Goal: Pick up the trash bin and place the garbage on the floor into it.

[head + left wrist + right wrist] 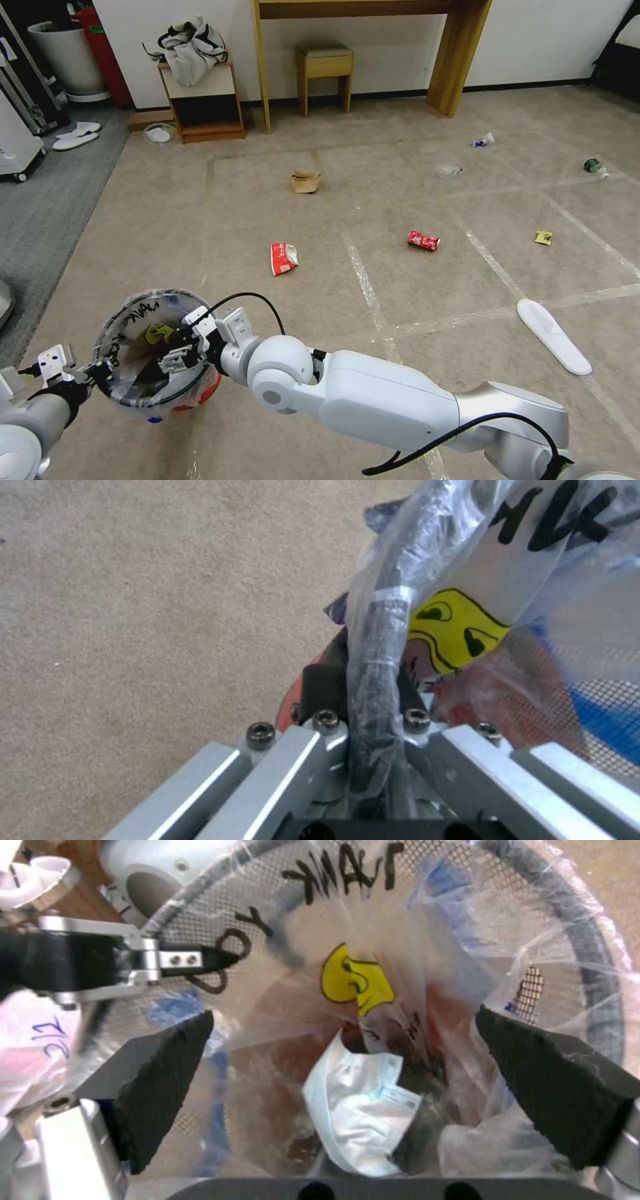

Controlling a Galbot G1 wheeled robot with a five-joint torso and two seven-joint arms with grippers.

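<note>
The trash bin [137, 319], lined with a clear bag bearing black writing, hangs low at the left with my left gripper [100, 373] shut on its dark rim [380, 645]. My right gripper [180, 350] hovers open over the bin's mouth, its black pads [167, 1080] spread wide with nothing between them. A blue mask [360, 1110] lies inside the bin [573, 930]. On the floor [200, 220] lie garbage pieces: a red-and-white wrapper [283, 258], a crushed red can [424, 241], a yellow wrapper [543, 237], a brown paper bag [305, 181], clear plastic [449, 171] and a green-labelled bottle [593, 165].
A white slipper [553, 333] lies on the carpet to the right. A wooden desk [460, 53], a stool [325, 67] and a low cabinet [203, 100] with clothes stand along the back wall. More slippers [77, 135] sit at the far left.
</note>
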